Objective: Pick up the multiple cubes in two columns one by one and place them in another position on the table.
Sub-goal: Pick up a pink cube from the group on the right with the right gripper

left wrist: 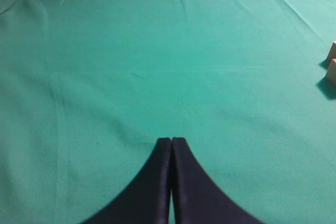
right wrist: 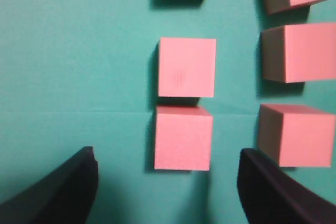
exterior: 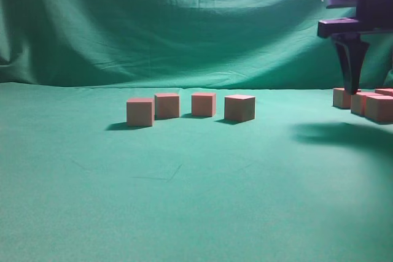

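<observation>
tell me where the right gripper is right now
In the exterior view the right gripper hangs open at the far right above the cubes; its wrist view shows one cube between the jaws.

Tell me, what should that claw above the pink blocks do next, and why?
Probably lower straight down and close. The right gripper hangs open, empty, above the two columns, and the nearest cube lies between its fingers, close to the cube behind. Four cubes already stand apart.
</observation>
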`<state>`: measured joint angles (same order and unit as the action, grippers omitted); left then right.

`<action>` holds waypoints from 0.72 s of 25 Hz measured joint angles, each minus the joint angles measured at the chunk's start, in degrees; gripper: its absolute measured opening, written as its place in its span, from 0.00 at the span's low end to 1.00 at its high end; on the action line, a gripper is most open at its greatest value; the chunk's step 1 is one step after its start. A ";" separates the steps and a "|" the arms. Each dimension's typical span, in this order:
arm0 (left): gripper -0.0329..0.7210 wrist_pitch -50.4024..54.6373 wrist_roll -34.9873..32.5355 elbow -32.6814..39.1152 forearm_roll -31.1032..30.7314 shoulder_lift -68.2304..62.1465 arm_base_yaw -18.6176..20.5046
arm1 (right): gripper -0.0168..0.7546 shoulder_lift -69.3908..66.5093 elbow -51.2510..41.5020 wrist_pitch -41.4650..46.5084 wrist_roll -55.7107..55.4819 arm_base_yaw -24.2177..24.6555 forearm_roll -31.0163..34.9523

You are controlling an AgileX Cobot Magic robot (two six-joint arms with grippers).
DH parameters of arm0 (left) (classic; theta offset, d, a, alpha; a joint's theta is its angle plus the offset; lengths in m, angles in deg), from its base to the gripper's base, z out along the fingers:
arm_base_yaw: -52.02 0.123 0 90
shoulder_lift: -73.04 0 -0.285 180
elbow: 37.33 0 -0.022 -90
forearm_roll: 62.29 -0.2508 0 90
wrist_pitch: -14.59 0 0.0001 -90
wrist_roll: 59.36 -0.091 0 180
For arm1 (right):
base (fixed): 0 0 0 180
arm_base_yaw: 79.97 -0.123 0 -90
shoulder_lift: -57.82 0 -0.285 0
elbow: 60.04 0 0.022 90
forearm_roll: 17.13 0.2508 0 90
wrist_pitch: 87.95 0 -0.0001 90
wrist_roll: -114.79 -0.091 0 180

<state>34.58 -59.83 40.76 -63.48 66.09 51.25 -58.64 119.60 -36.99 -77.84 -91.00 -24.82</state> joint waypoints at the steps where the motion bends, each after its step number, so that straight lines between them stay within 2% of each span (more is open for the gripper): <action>1: 0.04 0.00 0.00 0.00 0.00 0.00 0.00 | 0.73 -0.53 0.06 -0.44 0.00 0.00 0.00; 15: 0.04 0.00 0.00 0.00 0.00 0.00 0.00 | 0.73 -5.49 0.58 -4.75 0.08 0.00 0.00; 18: 0.04 0.00 0.00 0.00 0.00 0.00 0.00 | 0.57 -5.49 0.58 -5.23 0.08 0.00 -0.23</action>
<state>34.58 -59.83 40.76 -63.48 66.09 51.25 -64.13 120.17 -42.22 -77.76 -91.00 -25.05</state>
